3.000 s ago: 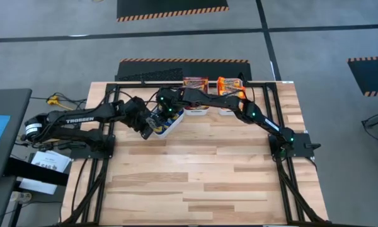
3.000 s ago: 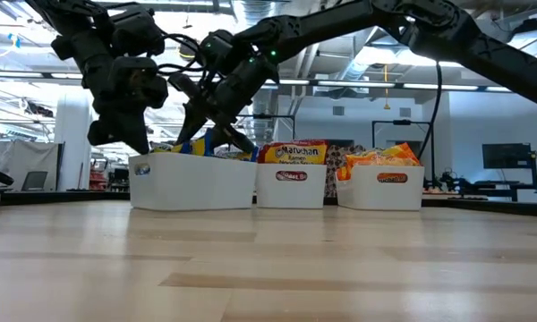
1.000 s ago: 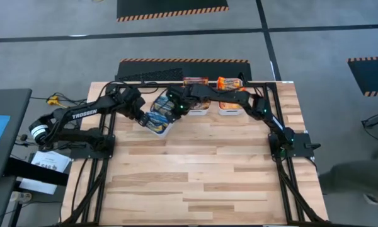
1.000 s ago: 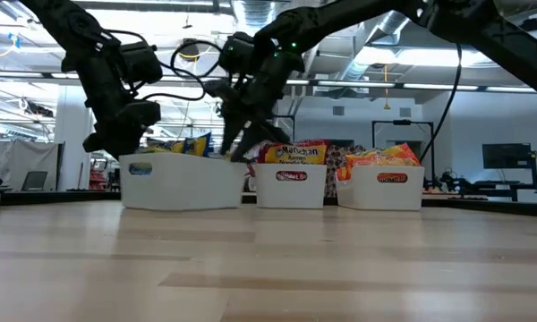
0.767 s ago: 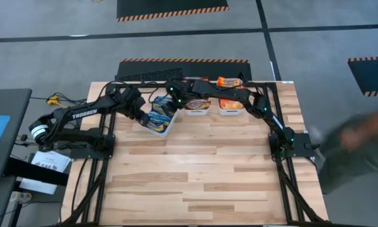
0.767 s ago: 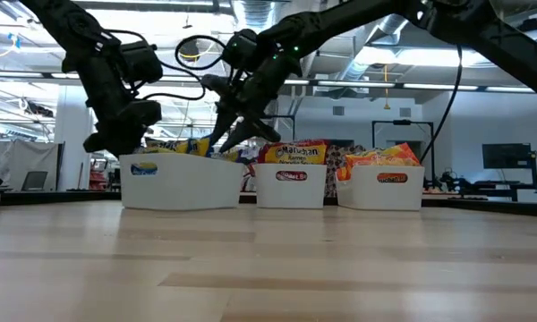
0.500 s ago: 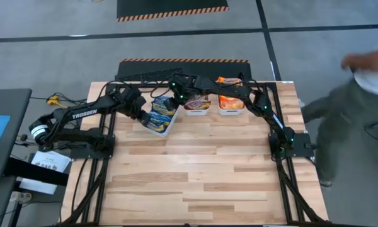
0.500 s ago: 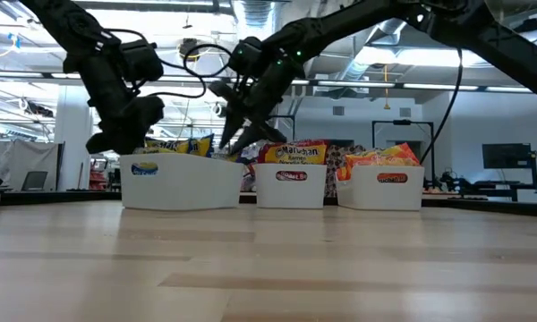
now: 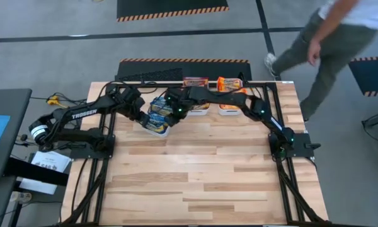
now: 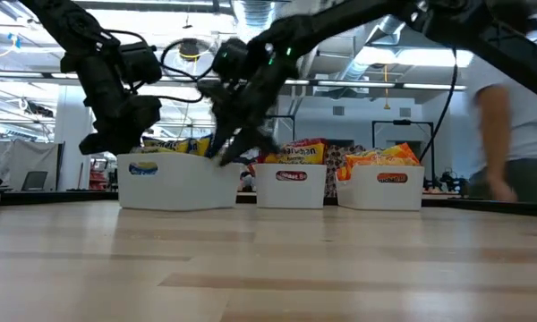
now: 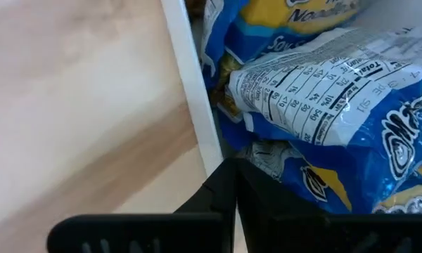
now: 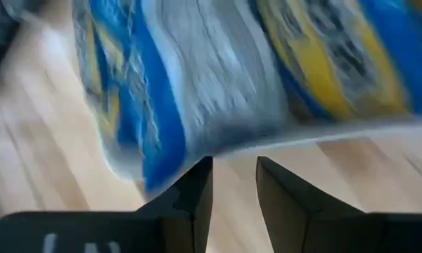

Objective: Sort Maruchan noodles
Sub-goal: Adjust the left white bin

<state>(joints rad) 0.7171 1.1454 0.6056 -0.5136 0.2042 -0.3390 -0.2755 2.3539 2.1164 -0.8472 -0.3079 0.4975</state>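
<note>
Right hand [image 9: 171,111], seen from above, reaches over the left bin [image 9: 156,126], its fingers parted a little with nothing visibly held; the left hand [image 9: 142,116], closed, sits at that bin's outer edge. Maruchan noodles [image 9: 159,110] (blue ones) fill it; the middle bin [image 9: 196,111] and right bin [image 9: 229,110] beyond hold the others. Level with the surface [image 10: 268,268], nothing lies loose beside the bins, so sorting looks nearly done. A person [image 10: 506,143] walks past behind the right bin. Both wrist views show only blue packets close up.
</note>
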